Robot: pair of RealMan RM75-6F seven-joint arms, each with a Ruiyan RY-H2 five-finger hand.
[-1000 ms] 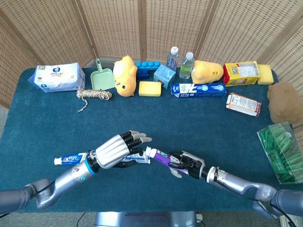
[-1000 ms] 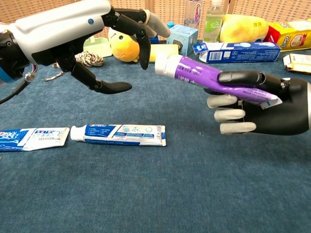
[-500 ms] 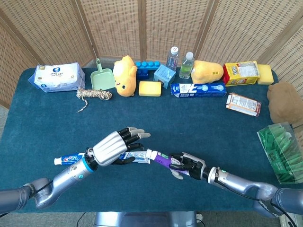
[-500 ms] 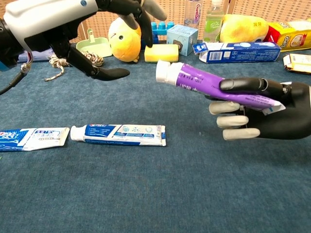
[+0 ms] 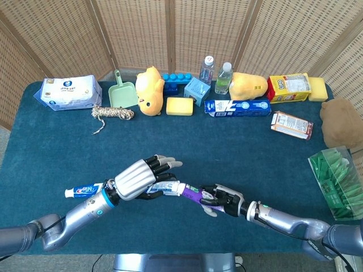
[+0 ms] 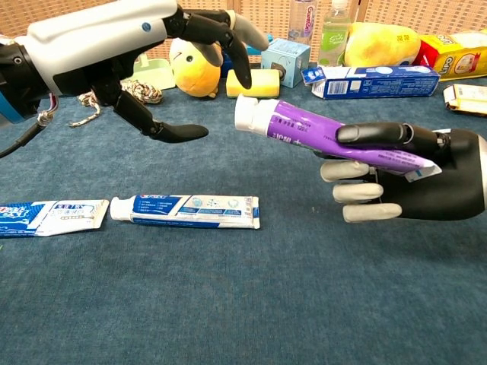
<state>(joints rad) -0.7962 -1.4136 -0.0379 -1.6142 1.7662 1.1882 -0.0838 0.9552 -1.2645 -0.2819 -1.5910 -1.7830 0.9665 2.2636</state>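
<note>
Head view: right hand (image 5: 222,199) holds the purple tube (image 5: 191,191), cap end pointing at the left hand (image 5: 136,179). Left hand hangs over the table (image 5: 238,141) with fingers spread wide, holding nothing, fingertips just past the tube's cap. Compared with half a second ago, the cap has come further left and the left hand has edged toward it, so the gap is nearly gone. One blue-white tube (image 5: 85,190) sticks out from behind the left wrist; a second one is mostly hidden under the hand. Back row unchanged: wipes pack (image 5: 68,92), rope (image 5: 113,113), dustpan (image 5: 122,93), yellow plush (image 5: 150,90), sponge (image 5: 180,106), toothpaste box (image 5: 237,106).

Chest view: right hand (image 6: 415,182) pins the purple tube (image 6: 327,138) under a dark finger, pale fingers curled below it; tube tilted, cap up and to the left. Left hand (image 6: 144,53) is open above and left of the cap, thumb low, other fingers arched over the cap, not touching it. Both blue-white tubes lie flat on the cloth, near tube (image 6: 185,211) and far tube (image 6: 49,217), untouched.

My read: this is a hand-to-hand pass in the closing phase. Left hand has kept its height and is lined up on the cap end; no contact yet.
</note>
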